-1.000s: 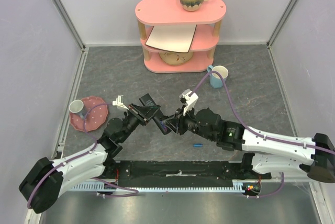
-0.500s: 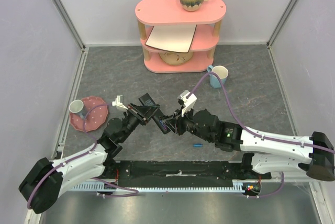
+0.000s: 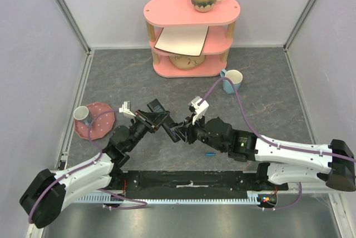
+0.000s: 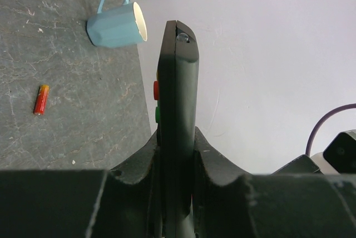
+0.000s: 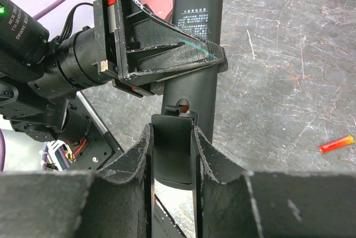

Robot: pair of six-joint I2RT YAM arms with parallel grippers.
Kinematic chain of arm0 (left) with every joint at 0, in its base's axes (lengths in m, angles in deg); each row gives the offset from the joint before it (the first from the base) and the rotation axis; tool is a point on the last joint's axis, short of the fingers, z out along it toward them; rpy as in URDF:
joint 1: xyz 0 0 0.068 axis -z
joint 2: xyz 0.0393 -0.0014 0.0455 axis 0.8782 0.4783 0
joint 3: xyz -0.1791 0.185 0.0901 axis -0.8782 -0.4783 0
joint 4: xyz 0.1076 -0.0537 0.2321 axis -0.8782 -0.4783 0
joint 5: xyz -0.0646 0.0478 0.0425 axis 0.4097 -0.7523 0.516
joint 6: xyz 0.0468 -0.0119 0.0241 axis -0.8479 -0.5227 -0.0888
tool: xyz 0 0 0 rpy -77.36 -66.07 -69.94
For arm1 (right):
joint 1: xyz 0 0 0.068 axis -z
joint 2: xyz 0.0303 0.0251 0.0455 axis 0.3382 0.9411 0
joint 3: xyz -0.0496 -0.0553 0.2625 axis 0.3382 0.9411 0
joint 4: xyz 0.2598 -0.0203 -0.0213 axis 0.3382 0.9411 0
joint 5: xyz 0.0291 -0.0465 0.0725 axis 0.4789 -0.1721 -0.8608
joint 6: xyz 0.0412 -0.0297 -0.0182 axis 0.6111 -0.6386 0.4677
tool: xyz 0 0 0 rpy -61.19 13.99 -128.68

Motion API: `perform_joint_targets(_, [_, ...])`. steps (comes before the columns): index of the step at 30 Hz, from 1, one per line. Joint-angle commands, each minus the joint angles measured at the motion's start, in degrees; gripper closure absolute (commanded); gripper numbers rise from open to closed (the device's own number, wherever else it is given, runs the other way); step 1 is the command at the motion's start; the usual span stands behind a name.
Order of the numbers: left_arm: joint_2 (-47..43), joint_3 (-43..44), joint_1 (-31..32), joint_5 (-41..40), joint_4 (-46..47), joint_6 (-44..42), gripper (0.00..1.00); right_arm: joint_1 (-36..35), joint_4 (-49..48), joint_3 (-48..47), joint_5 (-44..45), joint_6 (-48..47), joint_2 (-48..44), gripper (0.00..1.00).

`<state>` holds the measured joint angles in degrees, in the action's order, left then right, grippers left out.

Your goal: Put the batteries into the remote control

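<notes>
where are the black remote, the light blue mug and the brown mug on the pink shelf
slim black plastic remote control [image 4: 179, 99]: left wrist view, side edge
light blue ceramic mug [image 4: 111, 29]: left wrist view, outer wall
brown glazed ceramic mug [image 3: 203, 1]: top external view, body

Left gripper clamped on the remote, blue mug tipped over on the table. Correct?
No. The left gripper is clamped on the remote control, but the blue mug stands upright on the table: the top external view shows its mouth facing up.
</notes>
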<state>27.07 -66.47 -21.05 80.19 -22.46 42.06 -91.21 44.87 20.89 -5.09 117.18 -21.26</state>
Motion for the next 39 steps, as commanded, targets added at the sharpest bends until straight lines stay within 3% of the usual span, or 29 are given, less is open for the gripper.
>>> perform_joint_targets(1, [-1.23, 1.56, 0.31, 0.08, 1.81, 2.09, 0.98, -0.54, -2.98, -0.22, 1.82, -0.67, 0.1, 1.0])
perform_joint_targets(20, [-2.11, 2.18, 0.31, 0.25, 1.72, 2.44, 0.98, -1.33, -2.98, 1.01, 3.75, 0.04, 0.8, 1.0])
perform_joint_targets(39, [-1.76, 4.46, 0.31, 2.45, 1.64, 2.18, 0.98, -2.56, 1.86, -0.31, 4.72, -5.5, 4.23, 1.0])
